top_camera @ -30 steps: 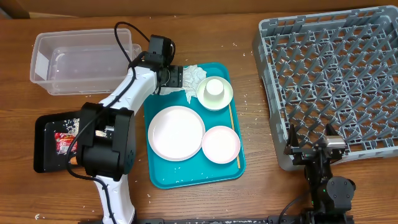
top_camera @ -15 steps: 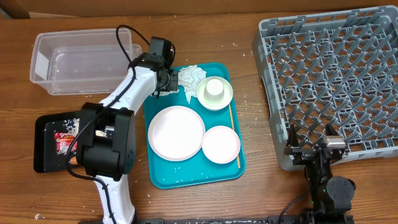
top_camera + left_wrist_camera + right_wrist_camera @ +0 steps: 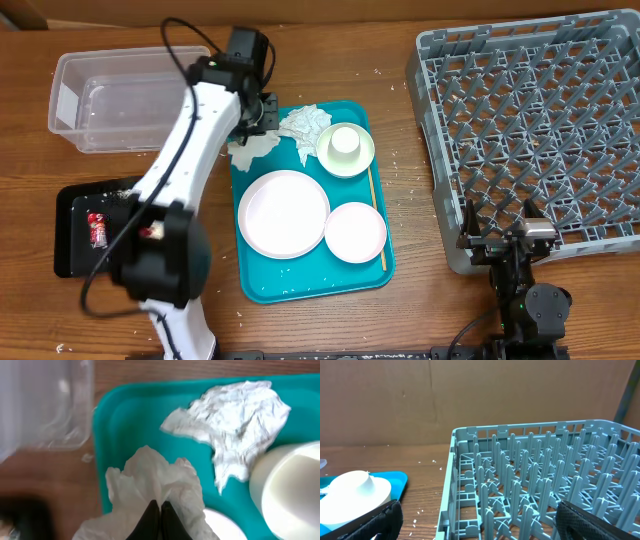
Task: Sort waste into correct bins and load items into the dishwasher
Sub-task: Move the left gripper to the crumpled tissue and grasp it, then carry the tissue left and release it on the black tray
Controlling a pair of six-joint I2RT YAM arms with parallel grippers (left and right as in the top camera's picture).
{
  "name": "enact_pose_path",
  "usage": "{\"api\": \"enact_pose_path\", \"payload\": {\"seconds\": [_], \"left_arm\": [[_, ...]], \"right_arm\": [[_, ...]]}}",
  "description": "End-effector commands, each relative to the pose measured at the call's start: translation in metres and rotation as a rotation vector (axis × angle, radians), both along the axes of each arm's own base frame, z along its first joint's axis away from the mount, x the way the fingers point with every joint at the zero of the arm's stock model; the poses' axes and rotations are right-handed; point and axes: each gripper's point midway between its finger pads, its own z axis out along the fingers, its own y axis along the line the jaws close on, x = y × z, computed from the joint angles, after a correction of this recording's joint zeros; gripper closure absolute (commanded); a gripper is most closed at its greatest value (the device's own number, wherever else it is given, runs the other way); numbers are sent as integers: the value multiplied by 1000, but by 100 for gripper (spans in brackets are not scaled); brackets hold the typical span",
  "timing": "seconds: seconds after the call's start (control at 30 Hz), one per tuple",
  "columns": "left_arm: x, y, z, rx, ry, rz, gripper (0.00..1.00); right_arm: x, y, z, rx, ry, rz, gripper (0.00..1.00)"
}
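Left hand point(image 3: 160, 512) has its two fingers pinched tight on a crumpled white napkin point(image 3: 152, 485). From above, that napkin hangs right over the upper-left rim of the teal tray point(image 3: 262, 280), a bit of it past the edge over the desk point(image 3: 420, 300). A second napkin point(image 3: 305, 122) lies loose at the top of the tray, touching the pale saucer point(image 3: 346, 165), which has the small white cup point(image 3: 346, 142) sitting on it.

Lower on the tray there's the big white plate point(image 3: 283, 212) and the smaller pink plate point(image 3: 355, 231) just beside it. The thin wooden stick point(image 3: 375, 215) lies along the tray's right side.

The black tray point(image 3: 68, 255) is at the lower left of the frame, partly under the arm, with the red wrapper point(image 3: 97, 225) in it. A clear plastic tub point(image 3: 120, 100) sits upper left.

The grey dish rack point(image 3: 540, 130) fills the right side. Right hand point(image 3: 500, 232) is parked at its near edge, lower right, fingers spread wide with nothing in them.
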Motion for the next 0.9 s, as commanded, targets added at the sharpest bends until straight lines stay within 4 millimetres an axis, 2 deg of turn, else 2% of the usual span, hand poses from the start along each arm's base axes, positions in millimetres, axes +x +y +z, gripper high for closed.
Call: {"api": "enact_pose_path", "payload": {"seconds": [0.0, 0.2, 0.27, 0.33, 0.43, 0.57, 0.7, 0.87], "left_arm": [[-12, 34, 70, 27, -144, 215, 96], [-55, 93, 124, 99, -223, 438, 96], [-67, 116, 134, 130, -239, 522, 96], [-79, 139, 136, 137, -225, 608, 96], [-94, 163, 127, 140, -168, 707, 96], [-114, 189, 104, 153, -83, 835, 96], [-131, 205, 70, 167, -3, 930, 96], [-137, 222, 26, 173, 26, 990, 96]], "right_arm": [[0, 1, -1, 4, -6, 2, 0], [0, 1, -1, 4, -6, 2, 0], [0, 1, -1, 4, -6, 2, 0], [0, 1, -1, 4, -6, 2, 0], [0, 1, -1, 4, -6, 2, 0], [0, 1, -1, 4, -6, 2, 0], [0, 1, -1, 4, -6, 2, 0], [0, 1, -1, 4, -6, 2, 0]]}}
